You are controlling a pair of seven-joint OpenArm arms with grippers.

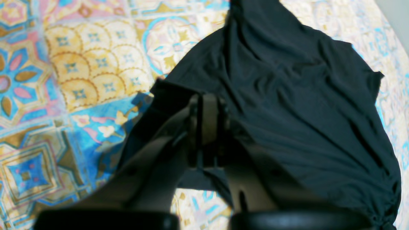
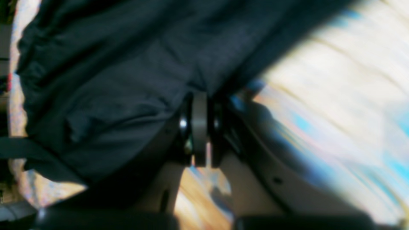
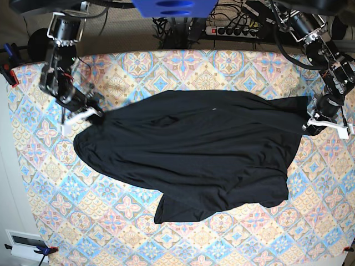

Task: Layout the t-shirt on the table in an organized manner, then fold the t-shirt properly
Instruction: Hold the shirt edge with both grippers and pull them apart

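The black t-shirt (image 3: 194,149) lies spread and wrinkled across the middle of the patterned table (image 3: 66,221), one part trailing toward the front. At its left end in the base view, my right gripper (image 3: 91,116) is shut on the fabric edge. The right wrist view is blurred but shows the closed right gripper (image 2: 199,102) pinching the t-shirt (image 2: 111,80). My left gripper (image 3: 310,124) holds the shirt's far right corner. In the left wrist view the left gripper (image 1: 207,105) is shut on the t-shirt (image 1: 287,95), which drapes away over the table (image 1: 96,64).
A power strip (image 3: 233,30) and cables lie behind the table's back edge. A red clamp (image 3: 6,75) grips the cloth at the left edge. A white box (image 3: 25,244) sits off the front left corner.
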